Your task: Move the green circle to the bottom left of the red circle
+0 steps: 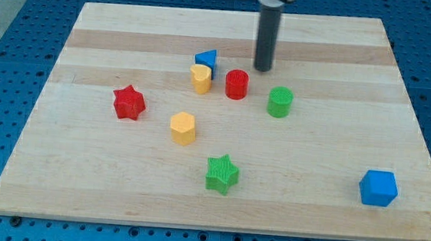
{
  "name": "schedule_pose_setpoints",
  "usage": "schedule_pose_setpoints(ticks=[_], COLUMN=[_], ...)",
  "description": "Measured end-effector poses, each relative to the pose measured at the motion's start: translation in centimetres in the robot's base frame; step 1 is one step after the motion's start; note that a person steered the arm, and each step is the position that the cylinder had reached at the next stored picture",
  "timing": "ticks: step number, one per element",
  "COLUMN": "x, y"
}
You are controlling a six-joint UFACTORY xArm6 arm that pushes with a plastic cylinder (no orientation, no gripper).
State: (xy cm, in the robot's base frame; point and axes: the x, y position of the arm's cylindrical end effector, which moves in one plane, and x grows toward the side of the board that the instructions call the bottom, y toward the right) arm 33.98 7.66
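Observation:
The green circle [280, 102] stands on the wooden board [336, 61], to the right of and slightly below the red circle [237, 84]. A gap separates the two. My tip [263, 69] is the lower end of the dark rod. It rests above the gap between them, up and to the right of the red circle and up and to the left of the green circle. It touches neither block.
A blue triangle [206, 59] and a yellow block [200, 79] sit just left of the red circle. A red star [129, 103], a second yellow block [183, 128], a green star [222, 174] and a blue cube [378, 188] lie farther off.

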Motion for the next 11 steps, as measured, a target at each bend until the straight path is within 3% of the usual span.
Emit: schedule_pose_setpoints(ticks=[2, 3, 5, 8, 11], x=[3.9, 8.6, 9.2, 6.4, 8.3], y=[9.4, 9.4, 0.7, 2.3, -2.8])
